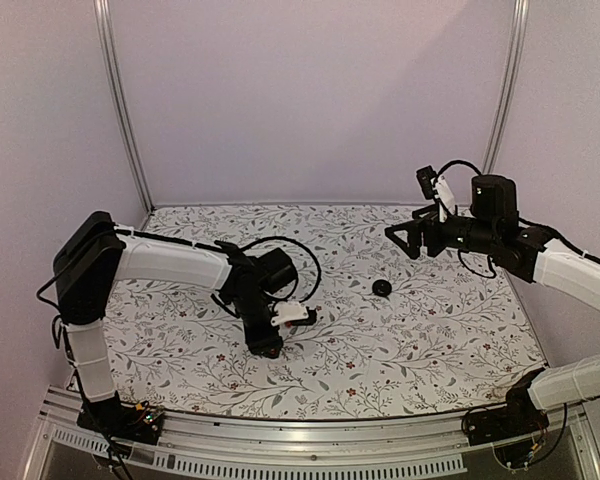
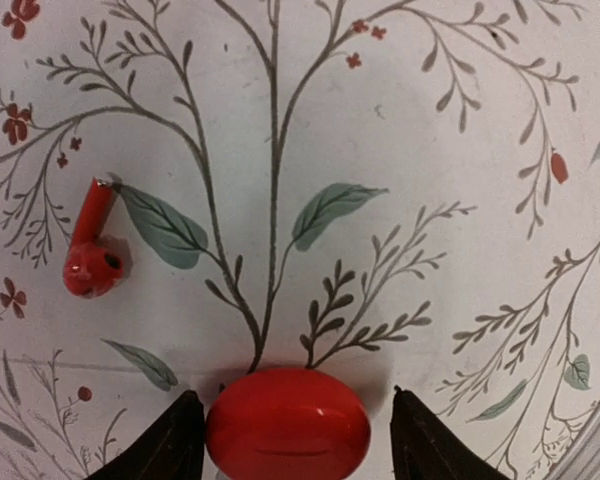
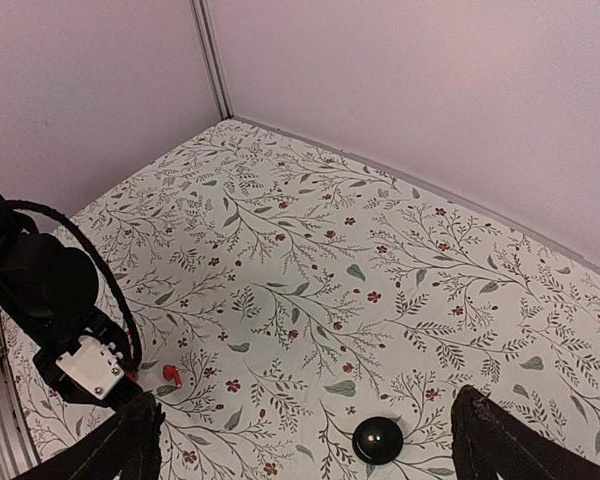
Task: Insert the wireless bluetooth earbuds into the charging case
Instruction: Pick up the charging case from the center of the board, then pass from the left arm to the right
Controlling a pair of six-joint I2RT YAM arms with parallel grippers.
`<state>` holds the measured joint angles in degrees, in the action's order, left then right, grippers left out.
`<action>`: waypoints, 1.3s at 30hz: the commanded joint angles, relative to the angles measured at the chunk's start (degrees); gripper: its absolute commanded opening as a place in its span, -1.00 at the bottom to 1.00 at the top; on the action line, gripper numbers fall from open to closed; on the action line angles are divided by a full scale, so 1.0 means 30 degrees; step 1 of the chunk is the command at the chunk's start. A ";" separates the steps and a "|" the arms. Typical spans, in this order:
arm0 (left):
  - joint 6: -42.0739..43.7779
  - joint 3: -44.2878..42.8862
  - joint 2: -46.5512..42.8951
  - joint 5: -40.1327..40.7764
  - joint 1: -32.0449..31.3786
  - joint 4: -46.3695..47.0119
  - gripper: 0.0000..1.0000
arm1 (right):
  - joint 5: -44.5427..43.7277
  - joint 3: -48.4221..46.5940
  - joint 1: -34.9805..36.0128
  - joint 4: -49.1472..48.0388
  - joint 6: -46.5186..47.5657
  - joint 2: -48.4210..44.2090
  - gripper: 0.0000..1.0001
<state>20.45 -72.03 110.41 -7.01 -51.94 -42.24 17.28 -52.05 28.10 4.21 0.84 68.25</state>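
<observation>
Two arms in white and black
White shells cover the left arm (image 1: 170,262) and right arm (image 1: 570,270), with black joints; behind the left gripper (image 1: 266,347) loops a black cable (image 1: 305,262), beside it sits a white block (image 1: 295,313), and its fingers (image 2: 160,450) are black

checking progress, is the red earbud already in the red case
No, the red earbud lies on the table, apart from the closed red case.

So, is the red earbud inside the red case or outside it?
Outside. The red earbud lies on the table, apart from the red case, which sits between the jaws of the left gripper.
</observation>
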 commanded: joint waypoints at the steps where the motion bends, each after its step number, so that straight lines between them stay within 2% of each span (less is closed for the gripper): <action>1: 0.0191 -0.0265 0.0778 0.0185 0.0146 -0.0353 0.20 | 0.0008 0.0153 -0.0051 -0.0411 -0.0161 -0.0111 0.98; 16: -0.0980 -0.0348 -0.0284 0.0736 0.0045 0.0728 -0.19 | -0.0811 0.0369 -0.0058 -0.1012 -0.1063 -0.0319 0.98; 22: -0.2634 0.0071 -0.1508 0.0236 0.0058 0.2677 -0.23 | -0.0624 0.1511 -0.0031 -0.2458 -0.1638 -0.0773 0.98; 27: -0.4943 0.0536 -0.2908 -0.0855 0.0227 0.5268 -0.25 | -0.0823 0.3346 -0.0049 -0.3973 -0.2274 -0.1802 0.98; 32: -0.8679 0.0924 -0.4703 -0.2085 0.0382 0.8903 -0.27 | -0.0948 0.5104 -0.0016 -0.5608 -0.3231 -0.2720 0.98; 39: -1.3622 0.2109 -0.7218 -0.2197 0.0416 1.4115 -0.28 | -0.1338 0.6242 0.1282 -0.7773 -0.3577 -0.3040 0.82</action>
<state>-9.10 -67.64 92.73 -12.49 -51.27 -12.43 14.81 -34.48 29.41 -12.95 -8.80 59.94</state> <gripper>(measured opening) 0.493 0.921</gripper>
